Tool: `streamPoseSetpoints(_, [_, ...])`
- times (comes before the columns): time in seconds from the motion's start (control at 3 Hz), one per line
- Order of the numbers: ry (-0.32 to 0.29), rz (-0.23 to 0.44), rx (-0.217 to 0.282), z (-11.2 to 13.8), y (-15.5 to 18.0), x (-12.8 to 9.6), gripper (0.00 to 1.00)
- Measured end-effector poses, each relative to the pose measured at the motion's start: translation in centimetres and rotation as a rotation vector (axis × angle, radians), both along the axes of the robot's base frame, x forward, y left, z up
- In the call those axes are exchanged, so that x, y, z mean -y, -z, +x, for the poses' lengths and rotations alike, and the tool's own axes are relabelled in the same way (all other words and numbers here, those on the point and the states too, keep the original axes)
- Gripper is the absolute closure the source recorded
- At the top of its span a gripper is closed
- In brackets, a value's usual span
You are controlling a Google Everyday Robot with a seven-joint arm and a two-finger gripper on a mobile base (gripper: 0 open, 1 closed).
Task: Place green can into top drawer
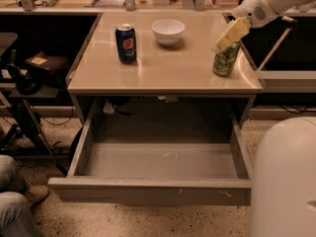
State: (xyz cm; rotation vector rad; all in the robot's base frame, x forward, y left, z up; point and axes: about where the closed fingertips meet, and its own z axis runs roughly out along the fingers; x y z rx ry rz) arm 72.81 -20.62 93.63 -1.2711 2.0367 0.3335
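The green can [225,60] stands upright near the right edge of the tan tabletop [163,70]. My gripper [228,37], cream-coloured on a white arm that reaches in from the upper right, is right at the can's top and hides its upper part. The top drawer [148,191] is pulled fully out below the tabletop. Its grey inside [158,161] shows nothing in it, and its front panel bears small scratches.
A dark blue Pepsi can [126,43] and a white bowl [168,31] stand at the left and middle of the tabletop. My white body [284,177] fills the lower right. A person's leg and shoe [17,204] are at lower left, beside a black stand [24,78].
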Motion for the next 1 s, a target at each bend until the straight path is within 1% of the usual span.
streamPoseSetpoints(0.33, [0.002,-0.037,0.014,0.5,0.2,0.1,0.00])
streamPoseSetpoints(0.67, [0.013,-0.119,0.007,1.5,2.2,1.7,0.00])
streamPoseSetpoints(1.0, [0.039,-0.061,-0.055,1.8,5.3,2.8,0.00])
